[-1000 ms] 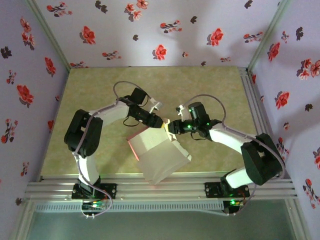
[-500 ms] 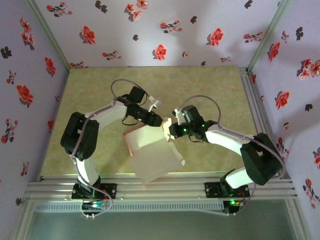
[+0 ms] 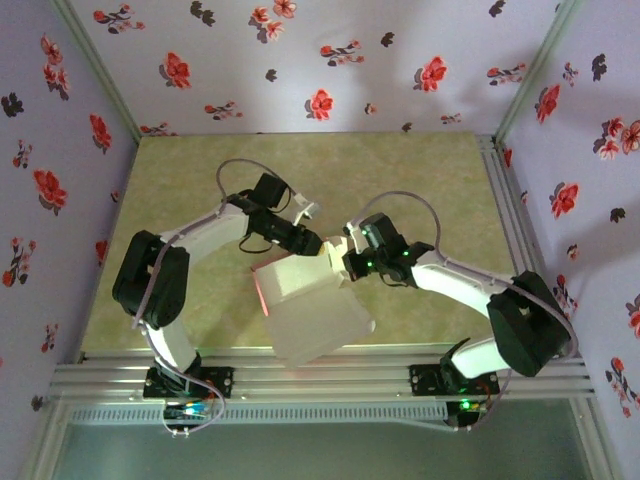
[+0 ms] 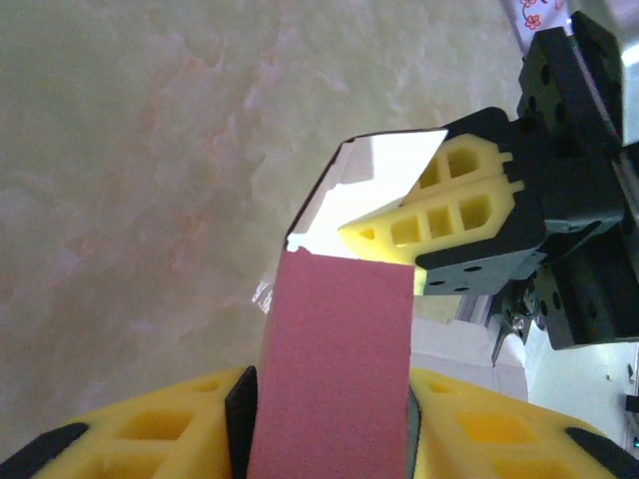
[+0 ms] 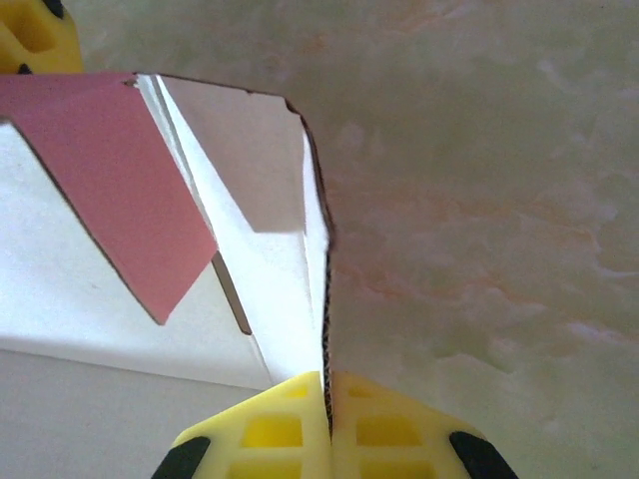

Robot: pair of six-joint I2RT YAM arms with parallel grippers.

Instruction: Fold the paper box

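**Half-formed, flaps not yet closed**

Nearest the arm bases, lying tilted beside the aluminium front rail (image 3: 330, 378): the pale grey-white and salmon-pink card box (image 3: 315, 318). Looks raised into an open shell rather than a flat sheet. Cannot tell whether resting on the mottled yellow-green surface (image 3: 190, 190) or held just above it.

Farther back, gripped along its far edge from both sides. Pinched tight by the right end effector (image 5: 327, 404) on the thin edge of a white wall panel. Clamped by the left end effector (image 4: 334, 424) on a salmon-pink flap (image 4: 334, 339) that points toward the right one.

Judged roughly midway: walls up. Left to do: tucking the pink flap, squaring the open corner, closing the top.
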